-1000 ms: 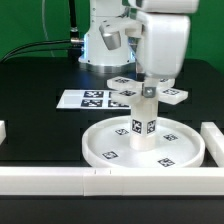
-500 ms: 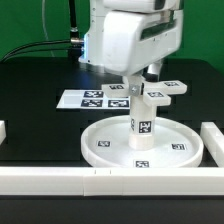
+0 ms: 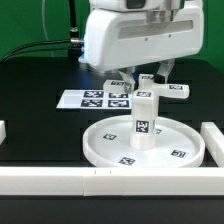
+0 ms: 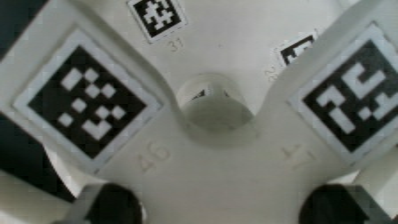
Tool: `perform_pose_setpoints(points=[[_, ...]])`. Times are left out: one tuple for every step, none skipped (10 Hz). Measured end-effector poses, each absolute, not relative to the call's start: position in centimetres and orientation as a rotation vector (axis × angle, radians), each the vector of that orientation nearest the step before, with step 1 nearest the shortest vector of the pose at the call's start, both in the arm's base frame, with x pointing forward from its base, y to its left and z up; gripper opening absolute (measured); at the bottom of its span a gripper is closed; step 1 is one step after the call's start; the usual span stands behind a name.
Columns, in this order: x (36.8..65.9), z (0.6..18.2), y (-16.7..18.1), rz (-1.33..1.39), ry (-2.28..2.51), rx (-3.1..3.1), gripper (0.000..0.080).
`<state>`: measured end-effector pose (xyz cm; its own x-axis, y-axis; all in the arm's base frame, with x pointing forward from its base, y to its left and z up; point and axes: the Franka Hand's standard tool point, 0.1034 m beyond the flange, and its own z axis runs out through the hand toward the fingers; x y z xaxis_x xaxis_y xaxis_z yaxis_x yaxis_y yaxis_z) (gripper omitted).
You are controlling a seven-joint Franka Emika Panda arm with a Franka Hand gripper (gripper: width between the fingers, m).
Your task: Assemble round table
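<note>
disc (image 3: 110,148): flat on surface (image 3: 40,120); leg (image 3: 145,122) upright at centre, seems fitted
foot (image 3: 150,92): above disc, under arm; on leg
pincer (image 4: 217,205): over foot, gripping it or not unclear

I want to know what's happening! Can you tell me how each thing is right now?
Disc: flat on the table, rim up.
Leg: standing upright in the disc's middle.
Foot: on top of the leg, under the gripper; held or not, cannot tell.
Marker board: flat on the table.
Gripper: over the foot, open or shut unclear.
</note>
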<state>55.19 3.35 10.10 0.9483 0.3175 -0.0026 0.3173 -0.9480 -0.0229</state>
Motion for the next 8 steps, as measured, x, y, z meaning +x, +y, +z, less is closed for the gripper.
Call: perform_pose_setpoints(points=[[55.3, 10.1, 3.8, 0.001, -0.287, -3.09, 0.0442], [55.5, 10.1, 3.8, -0.021, -0.15, -3.102, 0.0442], [55.6, 10.1, 3.8, -0.034, -0.062, -3.105, 0.0442], [55.6, 10.1, 3.8, -0.034, -0.02, -3.105, 0.0442], [55.6, 10.2, 3.8, -0.029, -0.038, -3.105, 0.0497], [55.4, 11.0, 3.8, -0.012, -0.042, -3.103, 0.0618], [55.2, 12.1, 3.9, 0.006, -0.045, -3.1, 0.064], [54.9, 13.9, 4.0, 0.025, -0.045, -3.095, 0.064]])
